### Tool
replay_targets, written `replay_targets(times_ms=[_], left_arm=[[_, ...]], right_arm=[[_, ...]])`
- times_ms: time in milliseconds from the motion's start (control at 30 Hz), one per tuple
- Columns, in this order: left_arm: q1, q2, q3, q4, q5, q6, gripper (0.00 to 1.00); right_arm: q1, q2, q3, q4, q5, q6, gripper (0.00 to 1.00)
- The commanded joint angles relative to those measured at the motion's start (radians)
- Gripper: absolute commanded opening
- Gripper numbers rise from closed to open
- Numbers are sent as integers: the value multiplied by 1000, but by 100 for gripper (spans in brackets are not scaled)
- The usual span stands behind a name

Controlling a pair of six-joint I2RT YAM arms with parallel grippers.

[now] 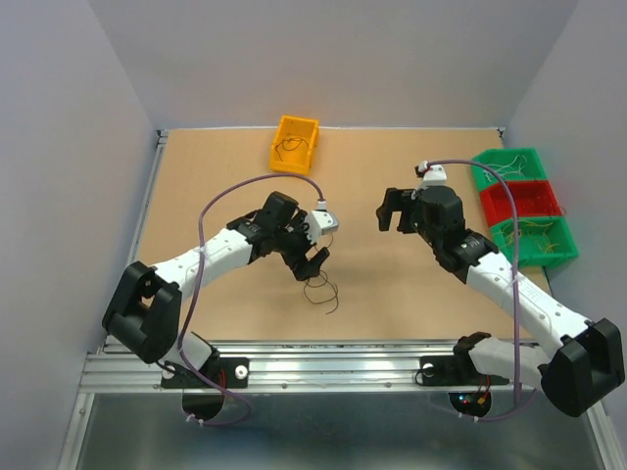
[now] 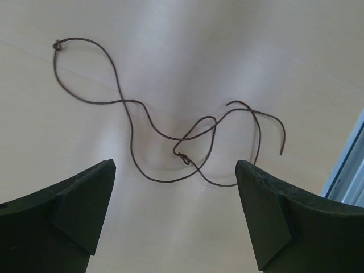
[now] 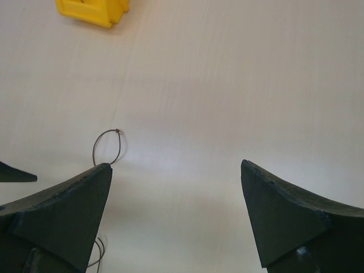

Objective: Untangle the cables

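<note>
Left arm (image 1: 211,257) is angling inward, left gripper (image 1: 312,262) pointing down, jaws spread wide, gripping nothing. Right arm (image 1: 509,284) is angling inward, right gripper (image 1: 390,213) hanging likewise spread, empty.

Dark brown cables (image 2: 170,137), yellow bin (image 1: 290,164)

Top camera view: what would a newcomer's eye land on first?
A looped dark brown wire lies on the brown table right by the left gripper, whose jaws are wide open. A yellow bin sits at the far edge, and a red bin sits between green bins on the right.
</note>
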Motion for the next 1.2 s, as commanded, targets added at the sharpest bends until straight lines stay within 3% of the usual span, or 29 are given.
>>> replay_targets(times_ms=[0,167,600,633,700,733,800,967,1167], left_arm=[[-18,-9,40,-50,42,68,99],[-43,69,53,-40,-27,30,99],[-98,314,176,-3,-42,-37,99],[-98,334,187,0,-47,-48,89],[-98,383,216,-7,-65,-51,61],[-98,393,219,-7,-74,-51,26],[-98,390,210,14,-105,-53,0],[-93,298,204,45,-137,-42,0],[42,258,363,22,-200,-33,0]], right_arm=[[-3,-28,-26,19,58,21,100],[-3,-34,-44,14,99,22,100],[-3,-109,-81,11,130,33,100],[-3,-117,-84,10,132,32,100],[-3,-129,-89,10,139,32,100],[-3,-146,-96,8,142,32,100],[-3,-169,-108,8,153,30,100],[-3,-205,-121,7,165,33,100],[-3,-196,-119,7,194,30,100]])
